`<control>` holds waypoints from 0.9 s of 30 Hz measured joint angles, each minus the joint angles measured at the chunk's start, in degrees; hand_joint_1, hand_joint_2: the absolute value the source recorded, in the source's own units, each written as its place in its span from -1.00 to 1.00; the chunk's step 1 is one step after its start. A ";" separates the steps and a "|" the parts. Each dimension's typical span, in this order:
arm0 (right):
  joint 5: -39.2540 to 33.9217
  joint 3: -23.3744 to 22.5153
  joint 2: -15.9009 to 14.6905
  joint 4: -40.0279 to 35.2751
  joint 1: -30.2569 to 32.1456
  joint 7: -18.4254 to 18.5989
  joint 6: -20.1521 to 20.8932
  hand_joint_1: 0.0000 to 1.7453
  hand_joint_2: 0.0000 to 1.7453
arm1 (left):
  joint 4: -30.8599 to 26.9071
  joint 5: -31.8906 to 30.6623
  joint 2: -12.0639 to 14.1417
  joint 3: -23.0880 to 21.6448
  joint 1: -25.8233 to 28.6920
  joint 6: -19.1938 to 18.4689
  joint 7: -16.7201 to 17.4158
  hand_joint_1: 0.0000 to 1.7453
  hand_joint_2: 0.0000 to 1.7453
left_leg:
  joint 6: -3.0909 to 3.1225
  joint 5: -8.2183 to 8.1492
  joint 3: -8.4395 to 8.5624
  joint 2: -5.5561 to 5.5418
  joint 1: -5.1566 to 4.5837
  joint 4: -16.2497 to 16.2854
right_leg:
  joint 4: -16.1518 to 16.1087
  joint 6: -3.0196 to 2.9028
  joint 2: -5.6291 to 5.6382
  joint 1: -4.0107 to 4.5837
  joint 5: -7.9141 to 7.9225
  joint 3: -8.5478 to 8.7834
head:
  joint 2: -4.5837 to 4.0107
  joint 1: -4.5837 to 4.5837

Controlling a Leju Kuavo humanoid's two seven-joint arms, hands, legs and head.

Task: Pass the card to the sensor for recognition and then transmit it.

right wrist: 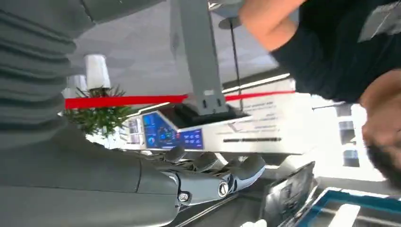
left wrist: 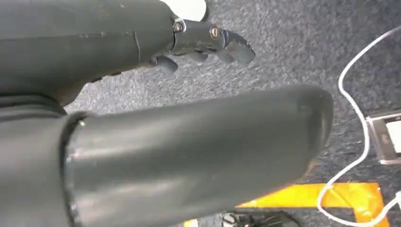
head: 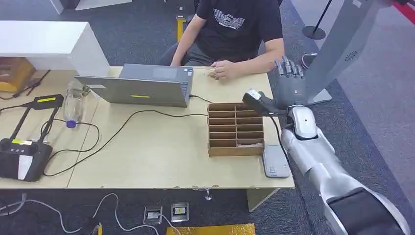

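We see the right hand (head: 286, 81) raised just past the far right corner of the wooden rack (head: 236, 129), palm toward the person (head: 235, 29) seated behind the table (head: 161, 152); fingers straight and apart, nothing in them. Right wrist view agrees: fingers (right wrist: 222, 177) extended, no object between them. Left hand (left wrist: 203, 42) hangs over grey carpet with white cables (left wrist: 354, 123) and an orange floor strip (left wrist: 321, 196) below it; fingers slightly curled and apart, holding nothing. The rack sits on the table toward its right end, a grid of open slots; something pale lies in its lower right slot, too small for us to tell if it's a card. A flat grey device (head: 274, 161) lies on the table just right of the rack's near corner, touching or nearly touching it; looks like the sensor, but we can't confirm. We can't make out a card for certain in either hand or on the table. Left of the rack: an open laptop (head: 142, 85), its black cord running toward the rack's top edge. Further left of the rack, a clear bottle (head: 73, 103) and black gear with cables. The person's hand (head: 222, 71) rests on the table just behind the rack.
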 joint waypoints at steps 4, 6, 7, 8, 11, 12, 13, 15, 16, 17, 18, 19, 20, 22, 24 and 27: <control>-3.86 -4.01 -6.98 0.11 -0.17 -4.15 -1.16 -1.00 -1.00 | 0.02 -0.13 0.31 0.00 0.72 -0.20 -0.02 -1.00 -1.00 | 0.01 -0.01 -0.07 -0.12 -0.02 0.00 | -0.07 0.04 -0.11 -0.02 0.03 0.09 | 0.00 0.07; -3.86 -5.23 -8.88 0.20 -0.17 -4.48 -1.31 -1.00 -1.00 | 0.04 -0.13 0.39 0.00 0.87 -0.26 -0.02 -1.00 -1.00 | 0.01 -0.03 -0.05 0.05 -0.01 0.00 | -0.08 0.05 0.01 -0.03 0.04 0.06 | 0.00 0.05; -3.61 -5.80 -9.59 0.28 -0.16 -4.42 -1.45 -1.00 -1.00 | 0.04 -0.13 0.44 0.00 0.84 -0.26 -0.02 -1.00 -1.00 | -0.01 -0.06 -0.03 0.10 -0.02 0.00 | -0.08 0.05 0.07 -0.03 0.04 0.06 | 0.00 0.00; -3.24 -6.15 -9.96 0.39 -0.16 -4.24 -1.51 -1.00 -1.00 | 0.04 -0.13 0.46 0.00 0.79 -0.26 -0.02 -1.00 -1.00 | -0.01 -0.07 0.01 0.16 -0.01 0.00 | -0.08 0.05 0.16 -0.02 0.05 0.05 | 0.00 0.02; -2.17 -7.31 -11.53 0.46 0.04 -3.50 -2.71 -1.00 -1.00 | 0.02 -0.37 0.44 0.00 0.73 -0.26 -0.20 -1.00 -1.00 | -0.01 -0.07 0.12 0.16 0.01 0.01 | -0.08 0.04 0.19 0.00 0.04 -0.02 | 0.00 0.00; -2.24 -7.91 -12.42 0.46 0.19 -3.91 -3.13 -1.00 -1.00 | 0.00 -0.42 0.44 0.00 0.74 -0.26 -0.33 -1.00 -1.00 | -0.01 -0.06 0.11 0.06 0.02 0.01 | -0.08 0.04 0.09 0.01 0.04 0.00 | 0.00 -0.02; -2.39 -8.91 -13.76 0.46 0.32 -4.90 -3.41 -1.00 -1.00 | 0.00 -0.42 0.44 0.00 0.80 -0.24 -0.39 -1.00 -1.00 | 0.00 -0.06 0.07 -0.05 0.02 0.01 | -0.08 0.04 -0.05 0.01 0.04 0.01 | 0.00 0.02; -2.61 -11.81 -17.24 0.52 0.77 -7.32 -3.76 -1.00 -1.00 | 0.02 -0.33 0.53 0.00 1.21 -0.04 -0.59 -1.00 -1.00 | 0.00 -0.06 0.00 -0.14 0.01 0.01 | -0.08 0.04 -0.12 0.01 0.04 0.01 | 0.00 0.02; -2.61 -13.11 -18.71 0.63 1.06 -8.73 -3.78 -1.00 -1.00 | 0.02 -0.13 0.59 0.00 1.48 0.15 -0.74 -1.00 -1.00 | 0.01 -0.07 -0.02 -0.13 0.01 0.01 | -0.09 0.04 -0.09 0.00 0.03 0.01 | 0.00 0.02; -2.59 -14.64 -20.32 0.79 1.43 -9.99 -3.81 -1.00 -1.00 | 0.02 0.09 0.66 0.00 1.71 0.28 -0.83 -1.00 -1.00 | 0.01 -0.09 -0.06 -0.12 0.00 0.01 | -0.09 0.04 -0.09 -0.01 0.03 0.02 | 0.00 0.00; -2.50 -16.45 -22.11 1.03 1.73 -10.98 -3.81 -1.00 -1.00 | 0.02 0.31 0.66 0.00 1.86 0.41 -0.90 -1.00 -1.00 | 0.02 -0.09 -0.04 -0.07 -0.01 0.01 | -0.12 0.04 -0.06 -0.01 0.03 -0.02 | 0.00 0.02; -2.32 -17.98 -23.43 1.47 2.09 -12.47 -3.81 -1.00 -1.00 | 0.02 0.52 0.66 0.00 2.01 0.54 -0.98 -1.00 -1.00 | 0.02 -0.10 -0.06 -0.05 -0.02 0.01 | -0.14 0.04 -0.07 -0.03 0.03 -0.05 | 0.00 -0.02; -2.09 -19.63 -24.95 2.07 2.30 -13.79 -3.81 -1.00 -1.00 | 0.02 0.70 0.66 0.00 2.23 0.74 -1.05 -1.00 -1.00 | 0.05 -0.12 -0.08 -0.02 -0.04 0.01 | -0.14 0.04 -0.06 -0.05 0.03 -0.05 | 0.00 0.04; -2.08 -22.54 -27.83 4.04 2.68 -14.50 -3.33 -1.00 -1.00 | 0.02 1.33 0.66 0.02 2.74 1.18 -1.40 -1.00 -1.00 | 0.14 -0.18 -0.06 0.00 -0.07 0.01 | -0.16 0.05 -0.04 -0.07 0.02 -0.06 | 0.00 0.02; -4.73 -25.30 -30.27 6.44 3.92 -11.23 0.04 -1.00 -1.00 | 0.02 2.62 0.61 0.11 3.36 1.63 -1.55 -1.00 -1.00 | 0.15 -0.20 -0.03 -0.01 -0.05 0.00 | -0.25 0.04 -0.02 -0.04 0.00 -0.02 | 0.00 -0.02; -12.19 -30.70 -33.02 9.84 10.34 -5.79 3.56 -1.00 -1.00 | 0.02 4.26 0.44 0.22 4.80 2.34 -1.62 -1.00 -1.00 | 0.16 -0.33 0.03 -0.12 0.12 -0.01 | -0.37 0.04 -0.12 0.12 -0.12 0.17 | 0.00 0.02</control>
